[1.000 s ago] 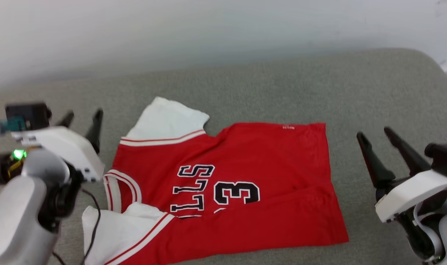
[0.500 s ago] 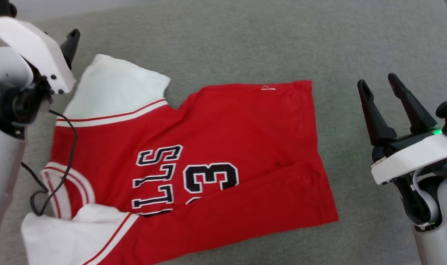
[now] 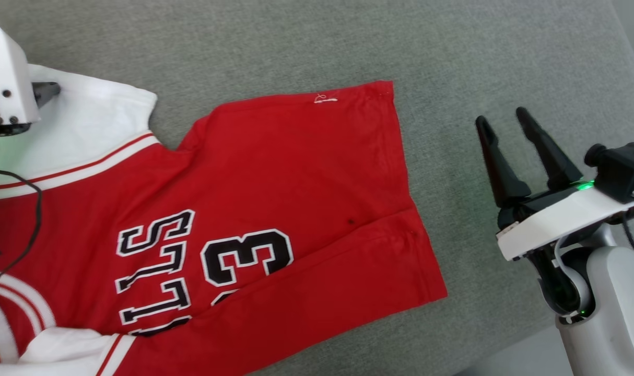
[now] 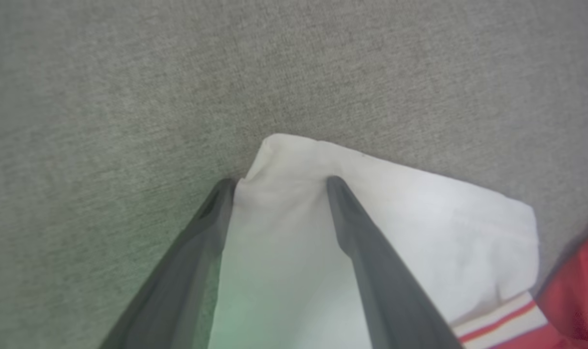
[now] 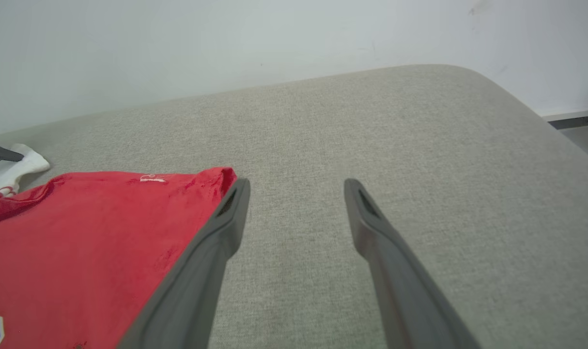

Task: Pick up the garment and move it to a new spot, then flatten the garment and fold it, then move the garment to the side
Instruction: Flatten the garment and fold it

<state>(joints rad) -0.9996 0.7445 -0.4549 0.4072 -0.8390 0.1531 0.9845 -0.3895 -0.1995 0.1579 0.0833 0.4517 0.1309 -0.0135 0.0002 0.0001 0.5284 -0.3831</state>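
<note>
The garment (image 3: 275,172), a red jersey with black white-outlined letters and a number, lies spread on the grey cushion with its near side folded over part of the print. Its far white sleeve (image 4: 371,213) lies under my left gripper (image 4: 280,184), which is open. One finger stands at the sleeve's edge, and the other finger (image 3: 48,90) is over the white cloth. My right gripper (image 3: 505,125) hovers open over bare cushion to the right of the garment's hem (image 5: 216,179), holding nothing.
The grey cushion (image 3: 453,52) ends in a rounded corner (image 5: 517,97) at the right, with a pale wall (image 5: 226,39) behind it. Its near edge (image 3: 505,350) runs past my right arm. A black cable (image 3: 32,219) from my left arm hangs over the garment.
The camera has tipped down and turned, so the whole picture has shifted. My left gripper has come from beside the garment to over the white sleeve. Both grippers have stayed open.
</note>
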